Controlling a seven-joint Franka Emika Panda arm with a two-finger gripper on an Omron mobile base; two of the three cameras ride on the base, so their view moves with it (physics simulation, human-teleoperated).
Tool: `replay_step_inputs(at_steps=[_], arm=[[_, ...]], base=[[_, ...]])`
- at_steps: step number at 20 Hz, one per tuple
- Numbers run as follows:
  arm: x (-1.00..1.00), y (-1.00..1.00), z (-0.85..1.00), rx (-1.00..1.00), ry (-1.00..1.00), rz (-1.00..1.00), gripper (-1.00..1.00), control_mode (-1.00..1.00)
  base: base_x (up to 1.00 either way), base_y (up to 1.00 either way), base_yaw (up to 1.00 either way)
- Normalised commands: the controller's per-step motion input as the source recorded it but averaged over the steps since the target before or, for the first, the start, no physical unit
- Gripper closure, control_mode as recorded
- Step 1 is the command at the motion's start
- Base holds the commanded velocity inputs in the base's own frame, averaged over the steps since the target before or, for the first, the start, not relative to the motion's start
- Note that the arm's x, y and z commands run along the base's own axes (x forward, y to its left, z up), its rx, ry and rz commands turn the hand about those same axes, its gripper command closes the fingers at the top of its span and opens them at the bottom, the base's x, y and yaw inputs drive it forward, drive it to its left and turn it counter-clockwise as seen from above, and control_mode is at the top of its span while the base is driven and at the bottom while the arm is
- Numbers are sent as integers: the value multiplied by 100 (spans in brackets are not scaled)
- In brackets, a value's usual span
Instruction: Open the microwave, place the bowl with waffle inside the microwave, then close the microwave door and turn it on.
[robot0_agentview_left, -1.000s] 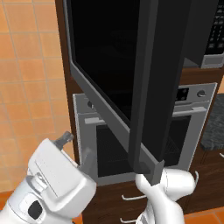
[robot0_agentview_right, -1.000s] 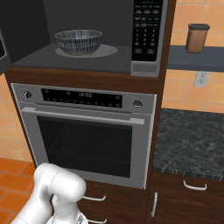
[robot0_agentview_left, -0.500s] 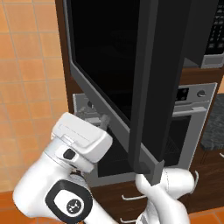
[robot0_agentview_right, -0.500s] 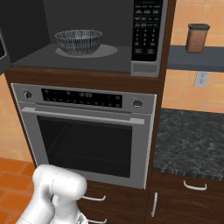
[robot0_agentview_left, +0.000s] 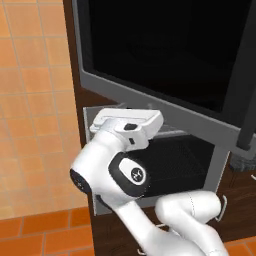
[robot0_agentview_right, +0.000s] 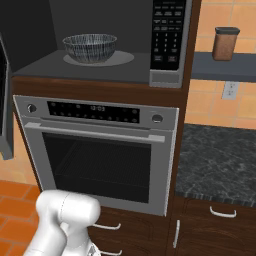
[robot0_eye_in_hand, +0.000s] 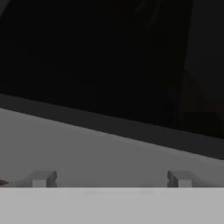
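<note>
Arm swung up since earlier, claw (robot0_eye_in_hand: 109, 178) wide open, empty – microwave door (robot0_agentview_left: 165, 65) close ahead, oven (robot0_agentview_right: 100, 150) below.

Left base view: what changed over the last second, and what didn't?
The arm swung up and toward the open microwave door; the claw is open, close against the door's grey edge, holding nothing. The door swung partway shut. Unchanged: the bowl sits inside the microwave.

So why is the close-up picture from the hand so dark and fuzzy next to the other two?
Hand view: pressed near the black microwave door, so it's dark and soft, with no glare. Right base view: evenly lit, the bowl crisp. Left base view: the door shows flat black, without reflections.
</note>
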Motion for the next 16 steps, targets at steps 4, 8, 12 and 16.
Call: replay_step_inputs(at_steps=[4,8,12,16], arm=[[100,-70,0,19,33,16,-100,-100],[100,-67,0,20,36,15,-100,-100],[100,-67,1,20,38,16,-100,-100],[100,-74,0,19,26,25,-100,-100]], base=[[0,0,0],[0,0,0],[0,0,0],[0,0,0]])
